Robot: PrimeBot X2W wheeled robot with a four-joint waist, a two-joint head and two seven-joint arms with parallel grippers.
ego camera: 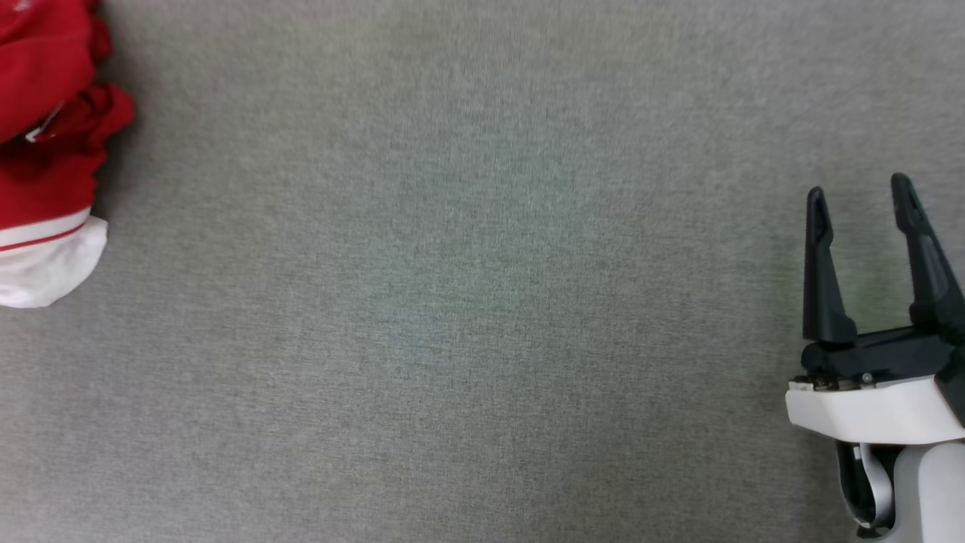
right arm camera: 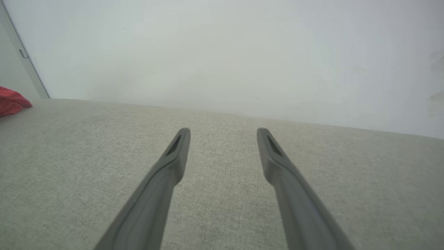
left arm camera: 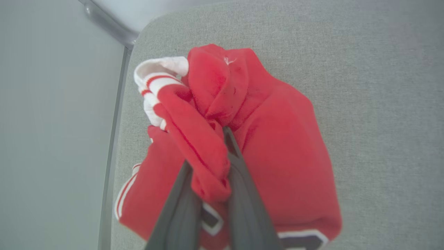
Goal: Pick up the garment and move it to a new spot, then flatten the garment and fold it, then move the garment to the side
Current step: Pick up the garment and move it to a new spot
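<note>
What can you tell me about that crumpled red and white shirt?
The red jersey shirt looks like soft cloth, with a white sleeve, red-and-white striped trim and black white-edged lettering partly showing. It lies bunched in a crumpled heap near the rounded corner of the grey fabric-covered surface. The two dark fingers of the left gripper pinch a fold of it.

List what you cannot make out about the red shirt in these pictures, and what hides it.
1. Head view: most of the shirt is cut off by the left edge.
2. Left wrist view: the black lettering is cut by the bottom edge and partly covered by the left gripper.
3. Right wrist view: the shirt is a small red scrap at the left edge, shape unreadable.
</note>
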